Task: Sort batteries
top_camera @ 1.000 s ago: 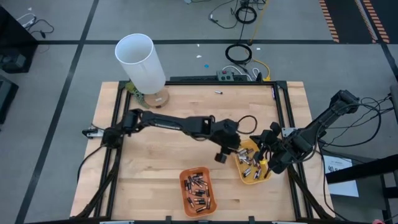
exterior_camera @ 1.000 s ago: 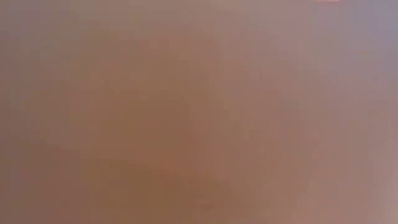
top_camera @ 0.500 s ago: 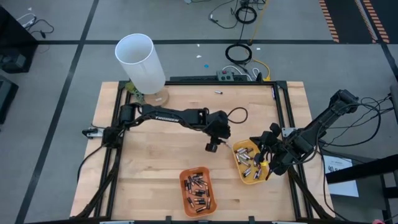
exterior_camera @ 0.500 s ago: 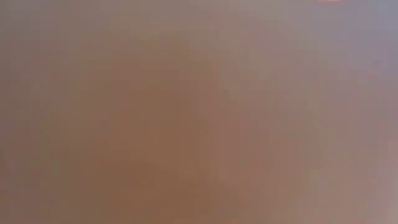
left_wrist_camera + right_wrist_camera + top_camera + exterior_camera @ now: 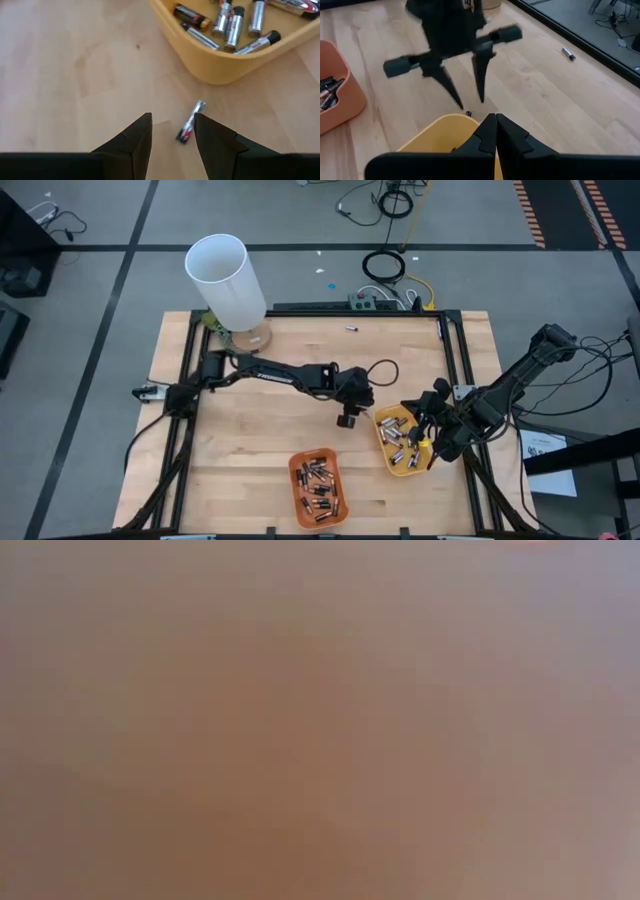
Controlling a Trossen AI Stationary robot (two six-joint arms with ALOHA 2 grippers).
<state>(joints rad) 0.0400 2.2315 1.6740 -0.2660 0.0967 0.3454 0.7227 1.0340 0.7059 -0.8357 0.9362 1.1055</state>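
A silvery battery (image 5: pixel 191 128) lies alone on the wooden table, just left of the yellow tray (image 5: pixel 386 452). My left gripper (image 5: pixel 172 120) hangs open low over it. Its fingers are still above the battery without touching it, which also shows in the right wrist view (image 5: pixel 471 103). The yellow tray holds several batteries (image 5: pixel 227 22), silvery and dark. The orange tray (image 5: pixel 297 492) near the front edge holds several dark batteries (image 5: pixel 318 485). My right gripper (image 5: pixel 492 120) is shut and waits over the yellow tray's right side (image 5: pixel 428 442).
A tall white tube (image 5: pixel 225 280) stands at the table's far left corner. One loose battery (image 5: pixel 351 329) lies near the far edge. A black frame (image 5: pixel 455 350) borders the table. The low view is covered and shows nothing.
My left gripper has drawn back from the yellow tray's left rim toward the table's far left and sunk toward the table. It now hangs low over the lone battery. Its fingers have stayed open.
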